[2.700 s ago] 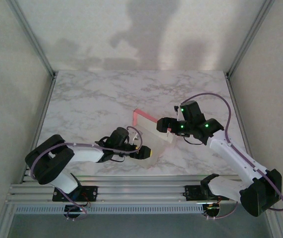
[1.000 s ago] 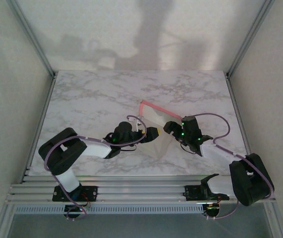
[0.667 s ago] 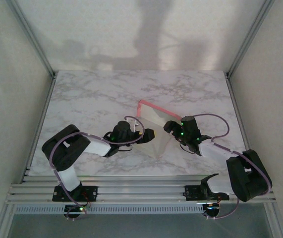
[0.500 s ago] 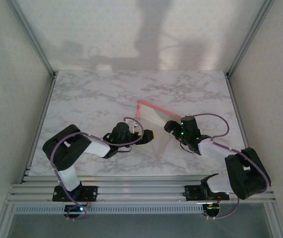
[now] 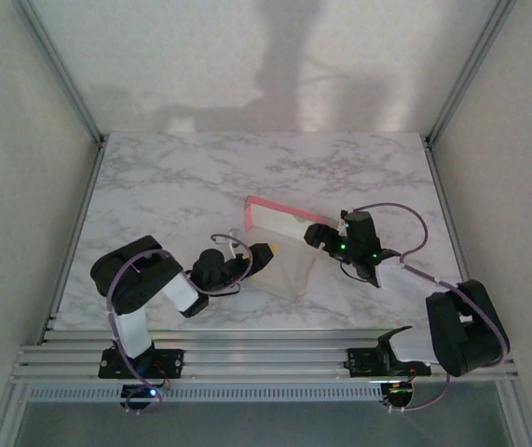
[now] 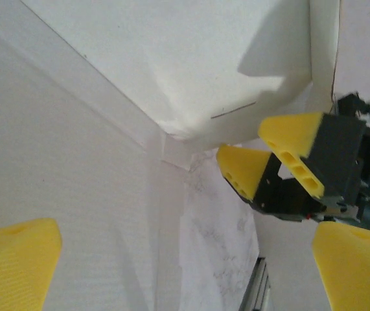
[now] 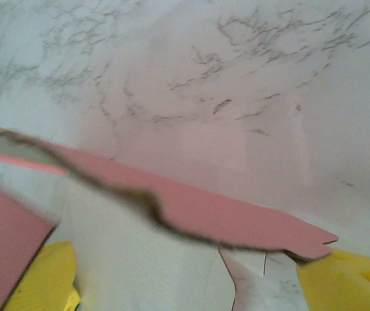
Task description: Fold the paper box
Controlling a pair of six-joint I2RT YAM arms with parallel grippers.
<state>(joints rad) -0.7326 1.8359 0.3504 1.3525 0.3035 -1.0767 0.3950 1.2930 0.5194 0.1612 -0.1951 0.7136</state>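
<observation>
The paper box [image 5: 279, 251] lies half unfolded at mid-table, off-white side up, with a pink edge [image 5: 289, 210] raised along its far side. My left gripper [image 5: 258, 255] is at the box's left edge and stands open. In the left wrist view its yellow fingers [image 6: 16, 259] are spread wide over the off-white cardboard [image 6: 107, 129]. My right gripper [image 5: 318, 236] is at the box's right edge, also open. A pink flap [image 7: 236, 217] and the off-white panel [image 7: 172, 259] lie between its fingers [image 7: 343, 278]. The right gripper's yellow fingertips [image 6: 243, 170] appear beyond the box in the left wrist view.
The marble table [image 5: 172, 186] is bare around the box. Aluminium frame posts rise at the back corners, and a rail [image 5: 247, 358] runs along the near edge by the arm bases. White walls enclose the cell.
The box has dropped lower and shifted slightly left. My left gripper has moved away from the arm bases along the box's edge. My right gripper has moved a little farther from the arm bases.
</observation>
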